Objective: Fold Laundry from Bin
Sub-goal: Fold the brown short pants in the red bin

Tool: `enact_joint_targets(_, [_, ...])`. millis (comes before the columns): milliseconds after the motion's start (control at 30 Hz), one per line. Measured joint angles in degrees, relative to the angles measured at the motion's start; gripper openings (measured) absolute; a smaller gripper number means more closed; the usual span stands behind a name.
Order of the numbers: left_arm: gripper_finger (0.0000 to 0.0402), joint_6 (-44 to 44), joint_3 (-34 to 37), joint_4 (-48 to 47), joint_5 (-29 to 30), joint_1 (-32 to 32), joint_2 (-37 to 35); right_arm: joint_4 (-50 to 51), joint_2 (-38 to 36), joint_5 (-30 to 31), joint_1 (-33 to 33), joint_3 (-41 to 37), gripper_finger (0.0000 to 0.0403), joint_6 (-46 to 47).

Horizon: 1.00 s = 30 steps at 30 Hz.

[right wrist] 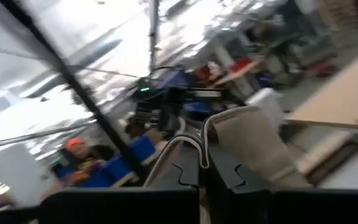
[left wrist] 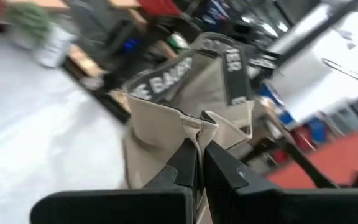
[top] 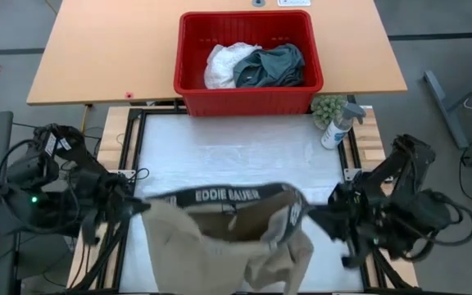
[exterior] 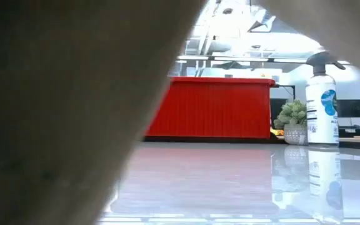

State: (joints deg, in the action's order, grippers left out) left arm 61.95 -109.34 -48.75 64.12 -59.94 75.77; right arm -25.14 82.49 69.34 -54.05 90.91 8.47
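A beige-khaki garment (top: 220, 238) with a dark lettered waistband (top: 220, 195) hangs spread between my two grippers over the near half of the white table (top: 244, 156). My left gripper (top: 142, 205) is shut on its left end and my right gripper (top: 311, 215) on its right end. In the low view the beige cloth (exterior: 61, 112) fills the picture's left. The red bin (top: 248, 102) stands at the table's far edge, with a white garment (top: 224, 64) and a dark teal-green one (top: 273, 65) lying inside. My left gripper pinches the beige garment's top edge (left wrist: 194, 127) between its two fingers, at the waistband's left end, coming about level from the table's left. The cloth hangs below the fingers. My right gripper pinches a folded beige edge (right wrist: 205, 140) at the waistband's right end, level from the table's right. The waistband spans between the two grippers, sagging a little on the right.
A white spray bottle (top: 338, 127) and a small potted plant (top: 328, 108) stand at the table's far right corner, beside the bin. A wooden tabletop (top: 97, 49) lies behind the bin. Bare white table shows between the garment and the bin.
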Motion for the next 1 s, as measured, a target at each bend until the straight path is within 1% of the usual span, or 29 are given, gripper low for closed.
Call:
enact_joint_targets(67, [0.0, 5.49, -0.05, -7.22, 1.3, 0.08, -1.49, 8.35, -3.19, -0.18, 1.93, -1.37, 0.0027, 9.01])
enact_joint_targets(167, [0.0, 18.18, -0.07, -20.71, 2.0, 0.04, -2.91, 23.99, -7.36, -4.64, 6.33, -4.16, 0.0027, 26.62])
enact_joint_targets(233, [0.0, 26.53, 0.67, -28.98, 1.7, 0.04, -3.46, 33.19, -9.25, -7.46, 9.41, -6.29, 0.0027, 36.56])
enact_joint_targets(367, [0.0, 39.2, 5.3, -40.12, 1.59, 0.04, -6.17, 43.97, -12.63, -12.77, 15.23, -11.61, 0.0027, 50.85])
enact_joint_targets(433, [0.0, 42.93, 9.72, -41.11, 1.06, 0.05, -8.4, 45.95, -14.15, -15.91, 17.91, -15.07, 0.0027, 55.47])
enact_joint_targets(533, [0.0, 44.84, 18.4, -39.73, 0.53, 0.32, -12.86, 46.01, -15.31, -20.31, 21.63, -20.58, 0.0027, 57.99])
enact_joint_targets(733, [0.0, 53.3, 35.95, -40.14, 0.56, 2.75, -22.48, 45.69, -16.77, -27.12, 29.42, -28.51, 0.0027, 58.97])
enact_joint_targets(800, [0.0, 55.11, 41.29, -40.19, 0.7, 3.88, -25.78, 45.61, -16.63, -29.31, 32.04, -30.63, 0.0027, 57.97])
enact_joint_targets(900, [0.0, 57.77, 49.0, -40.28, 0.84, 6.22, -30.49, 45.48, -16.56, -30.93, 36.5, -33.26, 0.0027, 56.06])
enact_joint_targets(1000, [0.0, 59.07, 55.02, -40.24, 0.74, 8.5, -35.51, 45.78, -16.64, -33.31, 41.24, -35.61, 0.0027, 53.79])
